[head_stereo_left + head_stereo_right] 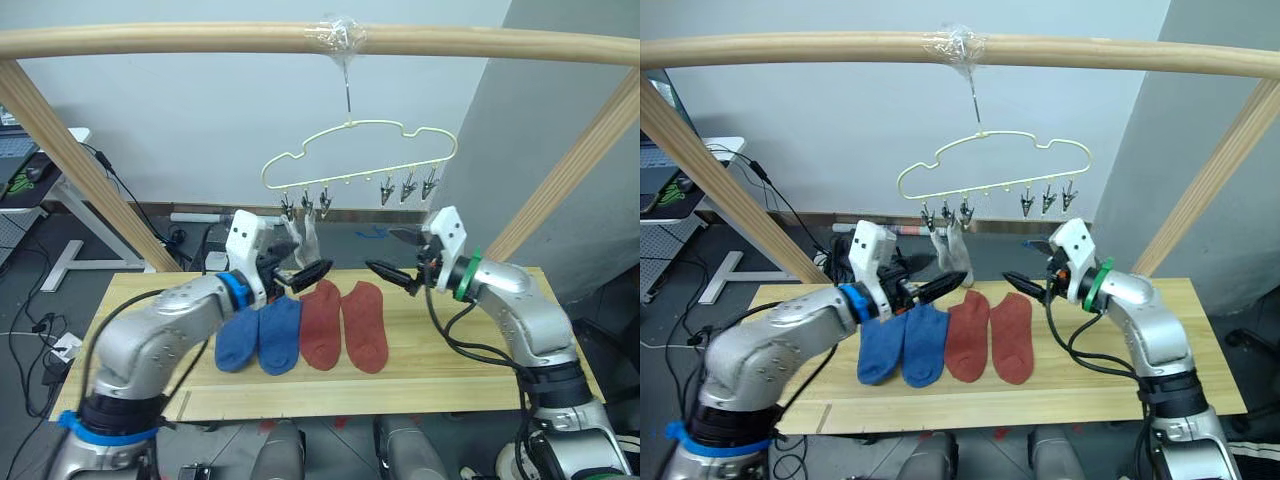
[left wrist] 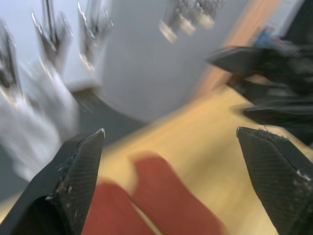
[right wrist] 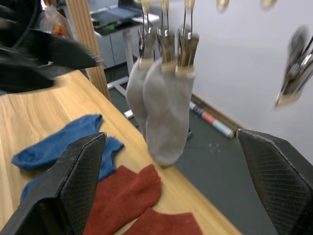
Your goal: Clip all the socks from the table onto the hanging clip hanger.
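so far two light grey socks [image 3: 164, 105] hang from the left-hand clips of the clip hanger [image 1: 355, 155]; two blue socks [image 1: 260, 335] and two rust-red socks [image 1: 345, 325] lie side by side on the worktop [image 1: 450, 375], toes toward the robot. judged stage: grey pair done, four socks to go.

left gripper [image 1: 305, 273] hovers above the worktop just over the inner blue sock and the nearer red one, fingers spread, nothing between them. right gripper [image 1: 392, 274] hangs a little beyond the outer red sock, also spread wide and empty. the two grippers point toward each other, apart, not touching.

next move, as i judge it: the left gripper goes forward to the hanging grey socks and the left-hand clips. three clips toward the right of the hanger look free.

hard to make out: left wrist view is smeared, so clips and grey fabric there are only shapes. how many clips actually bite the grey socks cannot be counted with confidence. the middle hooks on the hanger appear to carry no clips, but they are too small to be sure.
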Controlling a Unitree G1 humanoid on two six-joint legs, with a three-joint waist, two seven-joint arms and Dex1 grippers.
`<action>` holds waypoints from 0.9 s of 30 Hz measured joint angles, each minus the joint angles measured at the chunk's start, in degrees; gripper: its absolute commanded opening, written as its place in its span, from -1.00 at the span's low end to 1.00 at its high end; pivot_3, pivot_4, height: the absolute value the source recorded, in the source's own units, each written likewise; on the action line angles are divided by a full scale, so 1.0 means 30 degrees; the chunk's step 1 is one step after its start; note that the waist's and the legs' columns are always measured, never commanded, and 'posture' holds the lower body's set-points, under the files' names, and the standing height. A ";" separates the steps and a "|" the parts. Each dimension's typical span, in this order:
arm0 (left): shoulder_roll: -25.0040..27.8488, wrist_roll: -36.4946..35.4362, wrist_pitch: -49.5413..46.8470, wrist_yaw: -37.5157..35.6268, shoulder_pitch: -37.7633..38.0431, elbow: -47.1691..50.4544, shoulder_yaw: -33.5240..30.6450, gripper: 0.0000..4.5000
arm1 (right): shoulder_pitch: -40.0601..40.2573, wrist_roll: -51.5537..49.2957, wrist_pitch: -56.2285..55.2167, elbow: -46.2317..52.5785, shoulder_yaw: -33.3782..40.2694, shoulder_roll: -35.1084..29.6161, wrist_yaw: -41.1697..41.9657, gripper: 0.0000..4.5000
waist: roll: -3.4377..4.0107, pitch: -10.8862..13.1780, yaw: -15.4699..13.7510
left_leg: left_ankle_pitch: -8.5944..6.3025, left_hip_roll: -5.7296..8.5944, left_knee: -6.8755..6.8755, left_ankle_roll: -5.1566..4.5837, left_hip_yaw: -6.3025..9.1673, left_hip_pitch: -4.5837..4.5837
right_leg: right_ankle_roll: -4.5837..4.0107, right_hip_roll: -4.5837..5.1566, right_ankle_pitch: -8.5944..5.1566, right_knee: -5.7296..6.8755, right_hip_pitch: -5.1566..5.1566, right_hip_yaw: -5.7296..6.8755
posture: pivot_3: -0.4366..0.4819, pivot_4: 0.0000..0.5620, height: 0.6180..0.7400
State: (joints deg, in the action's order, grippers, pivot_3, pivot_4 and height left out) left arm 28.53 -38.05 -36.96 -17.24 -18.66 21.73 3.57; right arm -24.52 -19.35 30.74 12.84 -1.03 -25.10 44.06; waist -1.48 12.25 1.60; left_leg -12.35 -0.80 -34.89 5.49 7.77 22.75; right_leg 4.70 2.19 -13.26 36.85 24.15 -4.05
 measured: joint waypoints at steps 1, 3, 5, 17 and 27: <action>-0.0615 0.0787 0.0773 0.0148 -0.0048 -0.0316 0.0186 0.47 | 0.0148 -0.0069 -0.0003 0.0268 0.0137 -0.0078 -0.0081 1.00 | 0.0000 0.0000 -0.0005 | 0.0000 0.0002 -0.0005 0.0000 0.0000 -0.0002 | 0.0005 0.0002 0.0003 0.0000 -0.0001 -0.0002 | 0.02 -0.42 1.00; -0.1230 0.2356 0.2151 0.0124 -0.0173 -0.1002 0.0663 0.20 | 0.0471 -0.0204 0.0000 0.0426 0.0167 -0.0067 -0.0215 1.00 | -0.0001 -0.0001 0.0032 | 0.0000 0.0001 -0.0008 -0.0002 0.0000 -0.0001 | 0.0021 0.0000 0.0012 0.0007 0.0002 -0.0001 | 0.01 -0.43 1.00; -0.1485 0.3793 0.3346 0.0049 -0.0331 -0.1602 0.1091 -0.05 | 0.0646 -0.0398 0.0045 0.0513 0.0169 0.0012 -0.0387 1.00 | 0.0000 -0.0001 0.0075 | 0.0001 0.0000 -0.0008 -0.0003 -0.0002 -0.0003 | 0.0034 -0.0001 0.0019 0.0009 0.0004 -0.0001 | -0.01 -0.43 1.00; -0.6104 0.9218 0.7529 0.2274 -0.1135 -0.6309 0.1823 -0.05 | 0.0621 -0.2267 0.1401 0.3207 0.0699 0.0371 -0.1973 1.00 | 0.0012 -0.0010 0.0085 | 0.0004 0.0007 -0.0035 -0.0007 0.0004 0.0008 | 0.0113 -0.0001 0.0066 0.0012 -0.0001 0.0001 | -0.11 -0.48 1.00; -0.7347 1.1185 1.0597 0.2651 -0.3292 -1.0563 0.1373 -0.05 | 0.0418 -0.2993 0.2095 0.4085 0.0714 -0.0225 -0.2317 1.00 | 0.0016 -0.0014 0.0103 | 0.0004 0.0009 -0.0054 -0.0008 0.0004 0.0015 | 0.0128 -0.0001 0.0076 0.0008 -0.0008 0.0002 | -0.14 -0.48 1.00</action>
State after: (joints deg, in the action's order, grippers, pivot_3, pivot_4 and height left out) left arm 6.49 -4.49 -5.16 -9.29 -28.53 -9.95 7.69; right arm -23.26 -28.33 37.02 25.10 1.11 -25.78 37.10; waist -1.43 12.21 1.91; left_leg -12.34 -0.77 -35.05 5.46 7.78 22.80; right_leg 5.08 2.19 -13.03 36.87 24.13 -4.05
